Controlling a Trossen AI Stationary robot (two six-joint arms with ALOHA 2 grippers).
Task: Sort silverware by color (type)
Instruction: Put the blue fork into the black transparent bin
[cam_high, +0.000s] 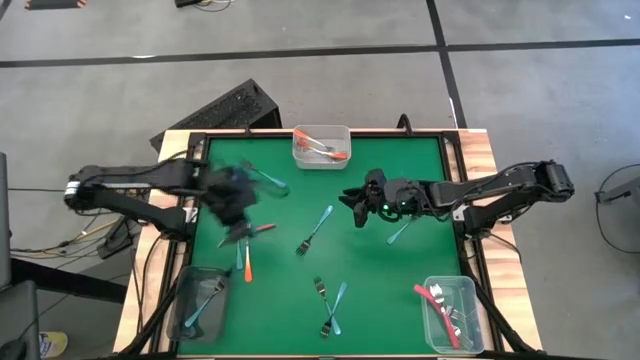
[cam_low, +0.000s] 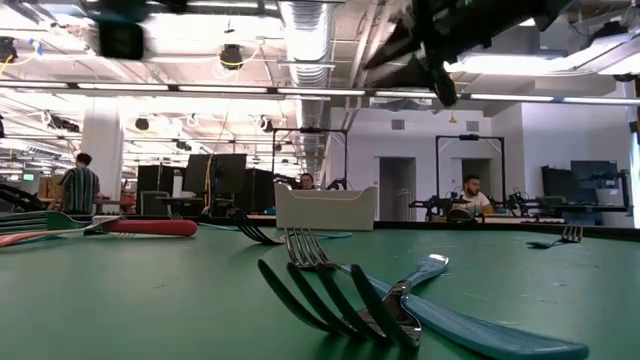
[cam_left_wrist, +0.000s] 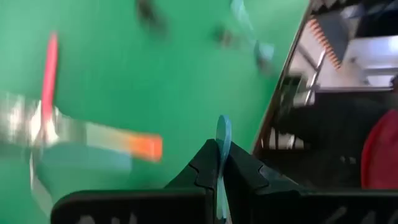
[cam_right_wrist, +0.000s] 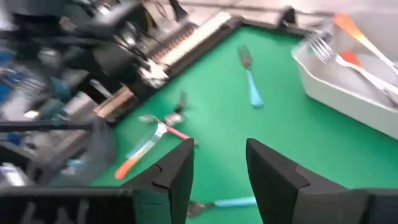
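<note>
My left gripper (cam_high: 238, 200) hangs blurred over the green mat's left part, shut on a light blue fork (cam_left_wrist: 222, 140). My right gripper (cam_right_wrist: 219, 155) stands open over the mat's right middle (cam_high: 357, 200), with nothing between its fingers. Loose forks lie flat on the mat. They are a blue one (cam_high: 270, 181) just right of the left gripper, a red one (cam_high: 262, 228), an orange one (cam_high: 247, 262), a blue one (cam_high: 315, 230), two crossed near the front (cam_high: 330, 305), and a blue one (cam_high: 405, 230) under the right arm. My left gripper pinches the fork's light blue handle (cam_left_wrist: 222, 155) between its two shut fingers. The handle's rounded end (cam_left_wrist: 223, 127) sticks out past the fingertips. The gripper hides the rest of the fork. The mat shows well beyond the fingertips.
Three clear bins stand on the mat. One at the far edge (cam_high: 345, 135) holds orange forks, one at the near left (cam_high: 190, 315) holds blue forks, and one at the near right (cam_high: 470, 335) holds red ones. A raised black frame rims the mat. A black box-like case lies beyond the far left corner.
</note>
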